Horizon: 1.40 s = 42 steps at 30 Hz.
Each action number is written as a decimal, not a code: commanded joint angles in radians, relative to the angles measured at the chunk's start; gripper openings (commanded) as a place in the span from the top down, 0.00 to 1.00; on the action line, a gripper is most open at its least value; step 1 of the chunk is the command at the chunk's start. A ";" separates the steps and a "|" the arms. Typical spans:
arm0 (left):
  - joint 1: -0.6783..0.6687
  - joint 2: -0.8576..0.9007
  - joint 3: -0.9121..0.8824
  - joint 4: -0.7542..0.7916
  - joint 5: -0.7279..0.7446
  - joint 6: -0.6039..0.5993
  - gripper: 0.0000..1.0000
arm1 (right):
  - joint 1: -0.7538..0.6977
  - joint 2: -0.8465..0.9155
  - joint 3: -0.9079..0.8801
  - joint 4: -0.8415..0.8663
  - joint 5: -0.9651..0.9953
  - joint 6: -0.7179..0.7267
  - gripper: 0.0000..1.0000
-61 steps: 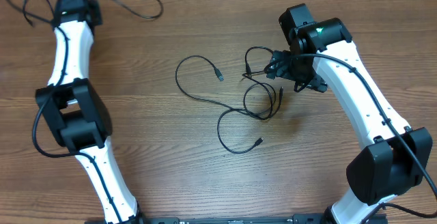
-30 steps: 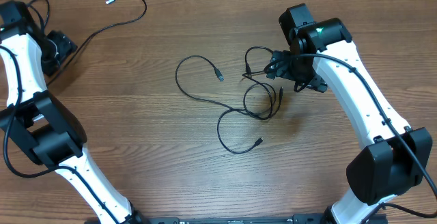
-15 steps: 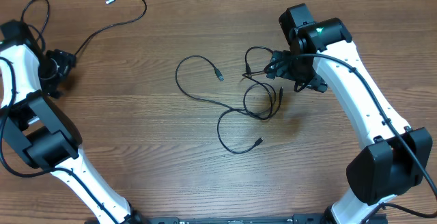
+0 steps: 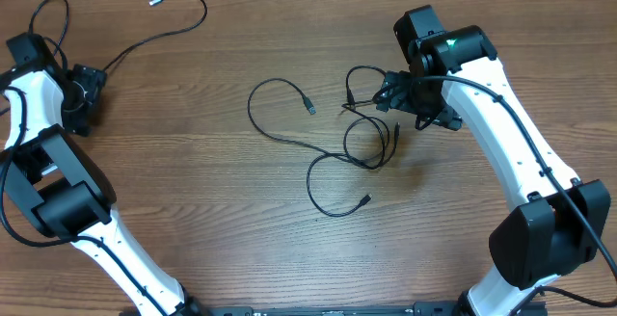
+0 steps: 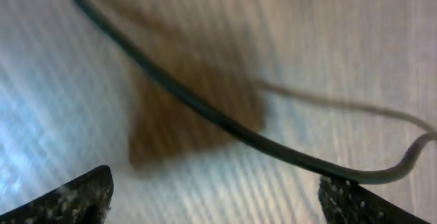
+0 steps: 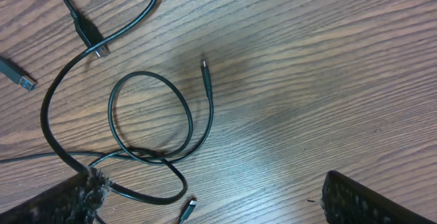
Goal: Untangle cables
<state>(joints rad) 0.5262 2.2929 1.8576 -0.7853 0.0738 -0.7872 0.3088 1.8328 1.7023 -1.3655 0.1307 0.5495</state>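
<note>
1. Left gripper (image 4: 81, 99), at the far-left edge: jaws spread, empty. One thin black cable with silver plug (image 4: 164, 29) lies just beside it, apart from the rest.
2. Centre: tangle of thin black cables (image 4: 359, 147) on the brown wooden desk (image 4: 231, 249). Light, floppy, likely slippery; probably best pinched near a plug end.
3. Right gripper (image 4: 397, 96): jaws wide, empty, over the tangle's right side. Open room lower-left for dragging strands.

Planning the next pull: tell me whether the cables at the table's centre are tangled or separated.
Tangled. In the right wrist view the cables cross one another, with a closed loop crossing other strands.
</note>
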 commanded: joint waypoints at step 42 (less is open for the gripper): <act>-0.006 0.045 -0.002 0.121 -0.225 1.115 0.06 | -0.001 -0.030 0.020 0.003 0.007 0.000 0.00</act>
<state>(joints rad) 0.5301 2.3543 1.8584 -0.6426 -0.2111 0.1116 0.3092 1.8328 1.7023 -1.3655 0.1310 0.5491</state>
